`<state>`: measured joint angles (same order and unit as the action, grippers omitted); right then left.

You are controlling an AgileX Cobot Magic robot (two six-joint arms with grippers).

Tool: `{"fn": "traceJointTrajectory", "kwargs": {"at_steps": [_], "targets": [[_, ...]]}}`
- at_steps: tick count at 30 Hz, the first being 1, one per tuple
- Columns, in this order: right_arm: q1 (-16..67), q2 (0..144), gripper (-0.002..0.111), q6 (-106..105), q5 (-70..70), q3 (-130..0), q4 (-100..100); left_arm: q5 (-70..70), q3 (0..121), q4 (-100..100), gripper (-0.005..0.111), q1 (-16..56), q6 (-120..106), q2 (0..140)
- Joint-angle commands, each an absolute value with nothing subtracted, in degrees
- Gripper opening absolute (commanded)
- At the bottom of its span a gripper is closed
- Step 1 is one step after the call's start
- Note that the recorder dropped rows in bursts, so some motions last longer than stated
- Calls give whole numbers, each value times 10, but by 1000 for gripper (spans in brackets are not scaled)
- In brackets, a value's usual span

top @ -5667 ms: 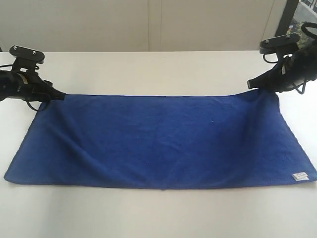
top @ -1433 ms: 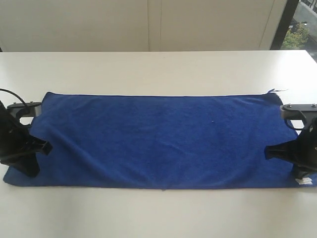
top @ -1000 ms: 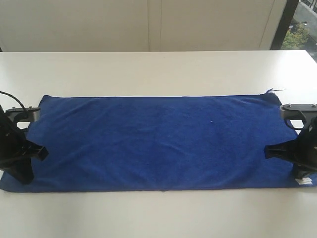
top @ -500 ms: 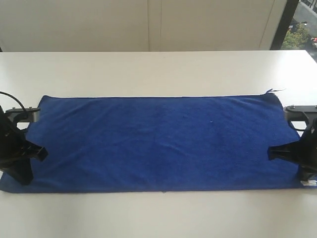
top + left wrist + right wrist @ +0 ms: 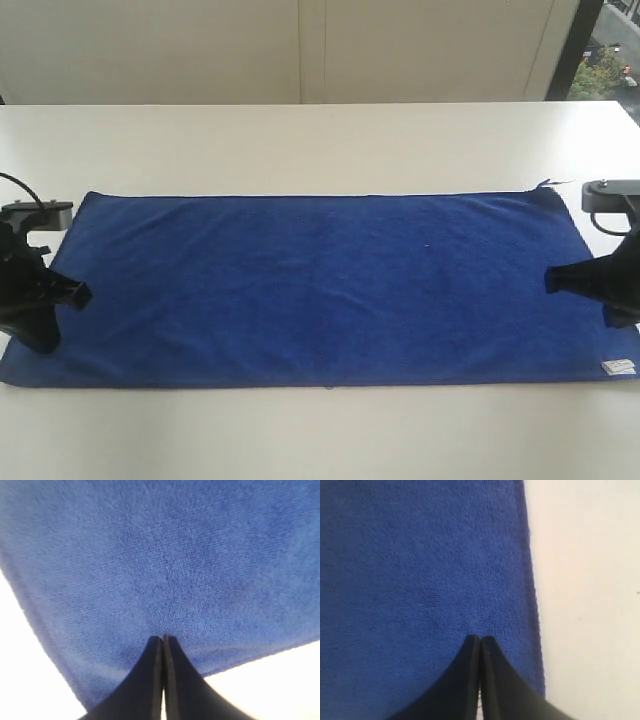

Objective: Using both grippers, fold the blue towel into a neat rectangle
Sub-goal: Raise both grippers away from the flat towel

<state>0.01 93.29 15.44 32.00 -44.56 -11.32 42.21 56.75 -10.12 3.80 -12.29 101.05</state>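
Cloth: the deep royal-blue rectangular microfibre towel lies spread in a single layer on the flat white worktop. Its long edges run side to side, its surface is smooth, and there is no fold in it.
Tag: a small white tag sits at the towel's near right corner, and a loose thread sticks out at its far right corner.
Left pincer: the black forked left pincer stands at the towel's left short edge, towards the near corner. Its fingers are pressed together with no cloth seen between them, and the tips point at the fabric just inside the edge.
Right pincer: the black forked right pincer stands at the towel's right short edge, just inside the hem. Its fingers are likewise together, with nothing gripped that shows.
Contact: whether either tip touches the towel cannot be told.
Done: the towel appears laid out flat and square.
Left: all of the folding proper. No corner is taken up and no half is brought over. Both pincers must part, take hold at the ends and carry one side onto the other, likely more than once.
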Motion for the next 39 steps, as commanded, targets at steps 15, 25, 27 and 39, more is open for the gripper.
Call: {"fn": "traceJointTrajectory", "kwargs": {"at_steps": [15, 25, 27, 39], "targets": [[0, 694, 0, 54, 290, -448, -22, 400, 568, -148, 0, 39, -115, 756], [0, 541, 0, 4, 281, -445, -19, 433, 564, -153, 0, 39, -85, 514], [0, 529, 0, -10, 281, -445, -16, 429, 557, -153, 0, 39, -83, 475], [0, 529, 0, -14, 220, -407, 17, 422, 463, -114, 0, 39, -86, 315]]}}
